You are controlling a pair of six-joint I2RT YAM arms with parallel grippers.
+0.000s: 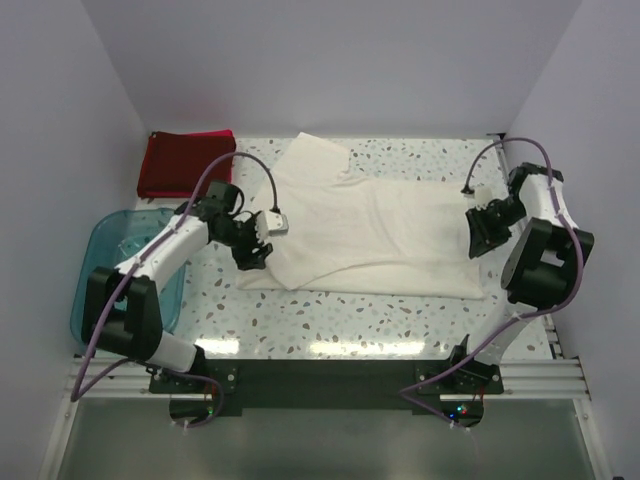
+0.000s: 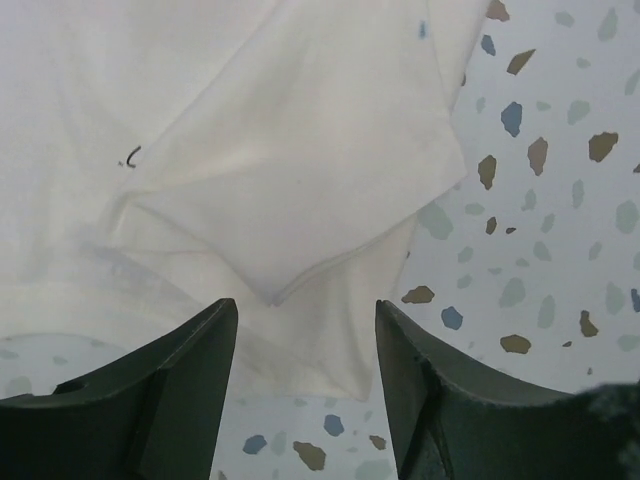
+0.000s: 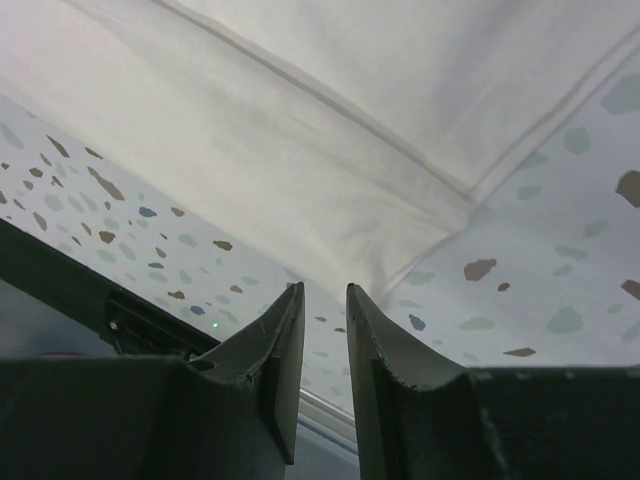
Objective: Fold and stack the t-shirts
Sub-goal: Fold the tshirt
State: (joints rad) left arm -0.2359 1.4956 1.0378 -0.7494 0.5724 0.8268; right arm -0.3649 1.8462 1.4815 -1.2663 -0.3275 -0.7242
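We see the cream shirt spread flat at the centre of the top view, with a folded dark red shirt at upper left. Our left gripper gapes wide and empty by its left corner. The right gripper, barely parted, holds nothing at its right edge.

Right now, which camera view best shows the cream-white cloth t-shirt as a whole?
The top external view: nearly all of the cream-white cloth t-shirt shows there, spread across the speckled table. The left wrist view shows only a folded-over corner of it, and the right wrist view shows only one hemmed corner.
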